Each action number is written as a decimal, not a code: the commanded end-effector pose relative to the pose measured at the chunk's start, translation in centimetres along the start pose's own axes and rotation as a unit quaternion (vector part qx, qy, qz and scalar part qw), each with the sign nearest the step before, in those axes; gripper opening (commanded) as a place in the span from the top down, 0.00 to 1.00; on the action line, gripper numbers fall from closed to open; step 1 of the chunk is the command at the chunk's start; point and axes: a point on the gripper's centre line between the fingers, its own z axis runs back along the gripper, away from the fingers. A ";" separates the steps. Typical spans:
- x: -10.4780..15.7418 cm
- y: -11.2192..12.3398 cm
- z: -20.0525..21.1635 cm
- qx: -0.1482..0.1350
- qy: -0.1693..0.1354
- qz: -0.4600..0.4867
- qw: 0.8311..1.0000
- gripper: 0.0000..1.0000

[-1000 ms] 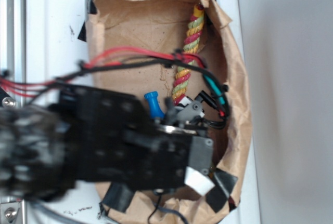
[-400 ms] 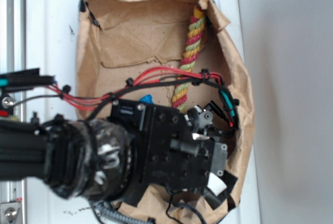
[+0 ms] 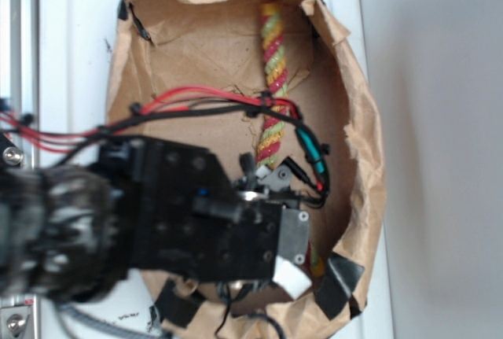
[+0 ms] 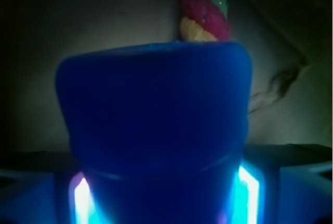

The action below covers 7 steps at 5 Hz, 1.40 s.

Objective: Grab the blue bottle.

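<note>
The blue bottle [image 4: 156, 115] fills the wrist view, very close, standing between my two fingers. The lit fingertips press against it on both sides. My gripper [image 4: 156, 193] is closed on it. In the exterior view the bottle is hidden under my gripper [image 3: 255, 178], which hangs low inside the brown paper bag [image 3: 361, 158]. The red-yellow-green twisted rope [image 3: 271, 79] lies just beyond the gripper, and its end shows above the bottle in the wrist view [image 4: 205, 11].
The bag's crumpled paper walls rise around the gripper on all sides. Red and black cables [image 3: 204, 99] run across the bag to the arm. The bag sits on a white surface [image 3: 78, 40], with a metal rail along the left edge.
The gripper has taken hold of the bottle, which no longer shows in the exterior view. The top of the rope has swung left.
</note>
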 end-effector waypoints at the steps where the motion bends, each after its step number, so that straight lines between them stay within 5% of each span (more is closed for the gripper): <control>1: -0.4 5.4 9.2 0.021 -0.064 0.117 0.991 1.00; 2: -0.8 7.5 13.3 0.115 -0.074 0.188 0.973 1.00; 3: -1.2 9.0 16.2 0.124 -0.069 0.278 0.950 1.00; 4: -1.4 7.5 17.3 0.145 -0.053 0.333 0.930 1.00; 5: -1.5 6.4 17.5 0.160 -0.050 0.324 0.931 1.00; 7: -2.0 6.1 17.2 0.146 -0.057 0.310 0.938 1.00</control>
